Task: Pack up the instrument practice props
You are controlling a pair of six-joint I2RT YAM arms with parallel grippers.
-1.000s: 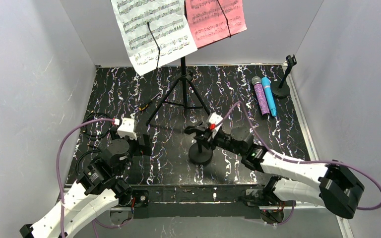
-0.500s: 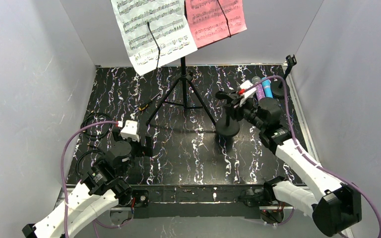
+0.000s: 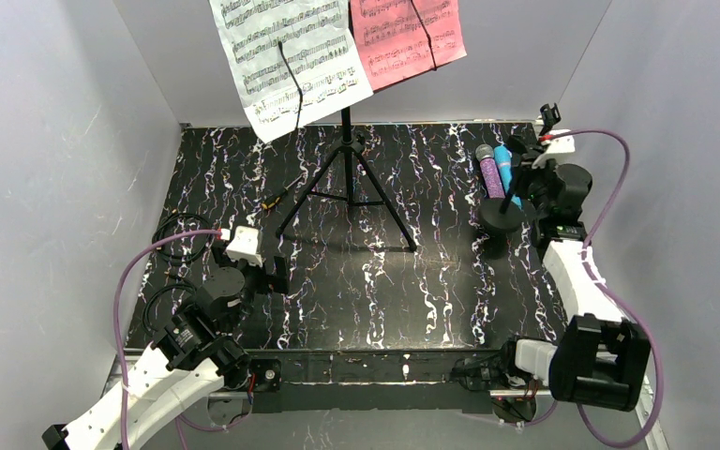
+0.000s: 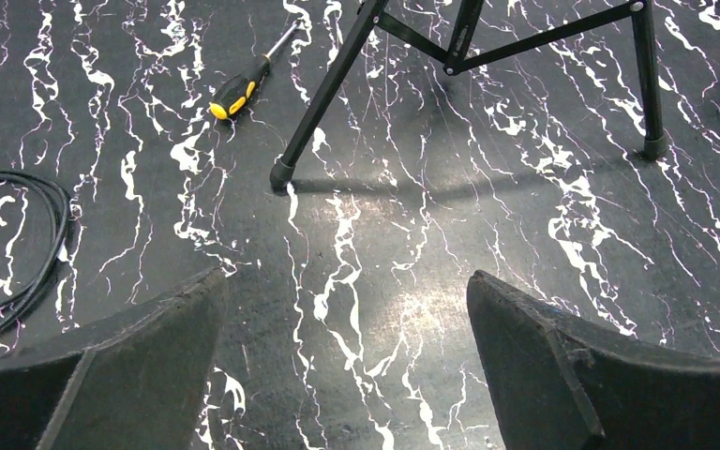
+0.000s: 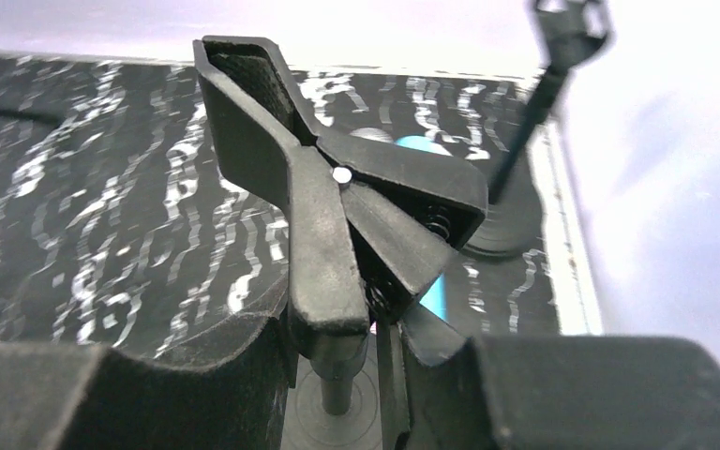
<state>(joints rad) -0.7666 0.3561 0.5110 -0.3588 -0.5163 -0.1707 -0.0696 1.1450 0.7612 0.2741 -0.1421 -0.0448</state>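
My right gripper is shut on the stem of a small black round-based mic holder and holds it above the table at the back right. In the right wrist view the holder's clip sits between my fingers. The purple glitter microphone and the blue microphone lie beside it. The second mic holder stands in the back right corner and also shows in the right wrist view. White and pink music sheets hang on the stand. My left gripper is open and empty.
The tall black tripod stands at the back centre; its legs show in the left wrist view. A yellow-handled screwdriver lies near its left leg. A coiled black cable lies at the left. Grey walls enclose the table.
My right arm has swung from the table's middle to the back right, carrying the mic holder next to the microphones. The left arm has barely moved.
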